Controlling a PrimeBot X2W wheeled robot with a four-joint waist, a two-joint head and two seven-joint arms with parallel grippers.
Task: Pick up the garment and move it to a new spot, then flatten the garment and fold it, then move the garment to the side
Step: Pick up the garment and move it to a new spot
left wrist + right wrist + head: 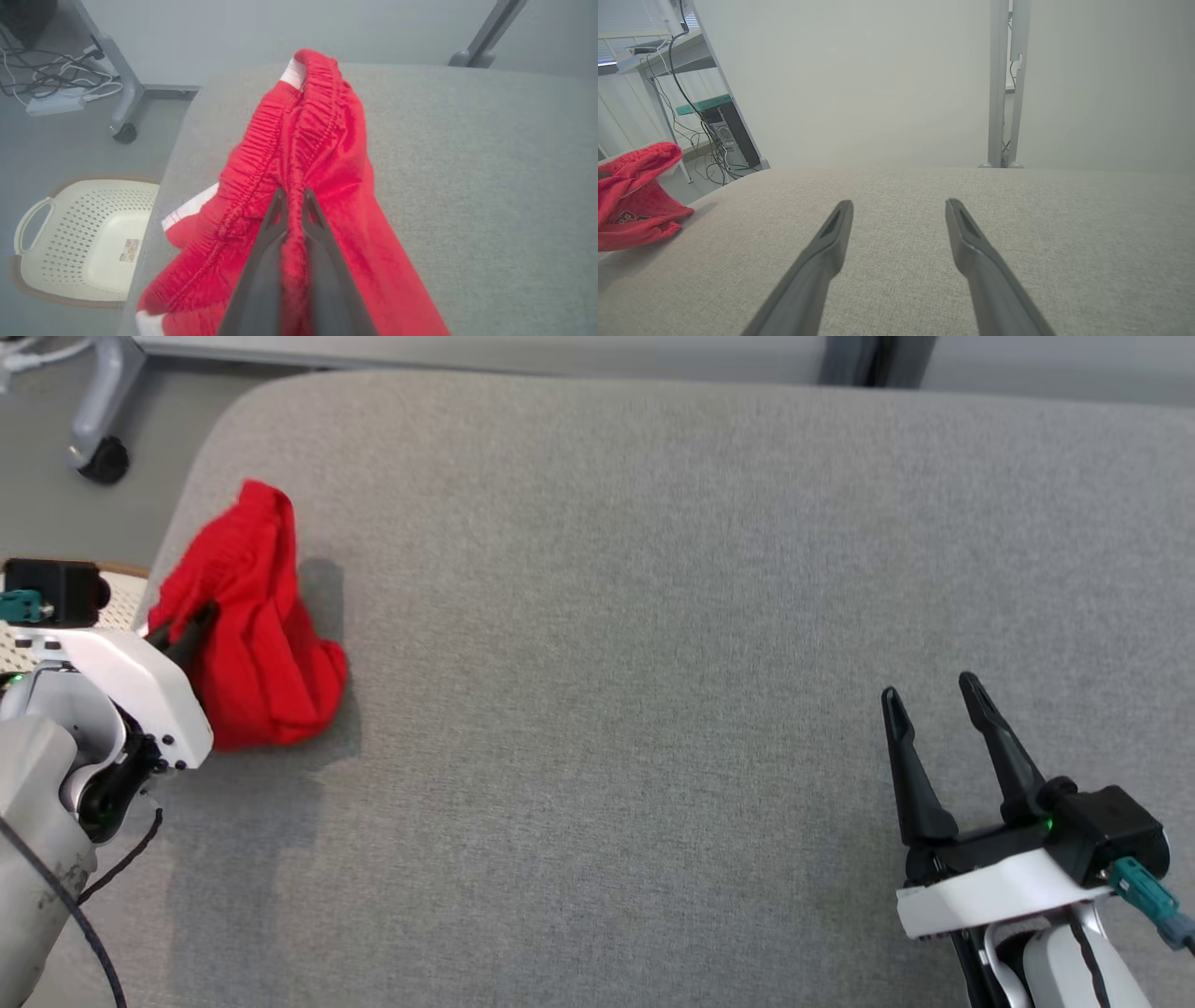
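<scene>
Jaws of the left arm (121, 686) are clamping a bunched ridge of the red garment (257, 644), which is lying heaped at the bench's (653, 616) left edge. Right jaws are standing wide apart, empty. Lifting high before carrying is likely the best way of keeping trailing cloth from dragging. That arm is reaching in low from the bench's side.

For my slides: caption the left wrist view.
Left gripper shut on the elastic waistband of a red garment on grey cushion.
</scene>
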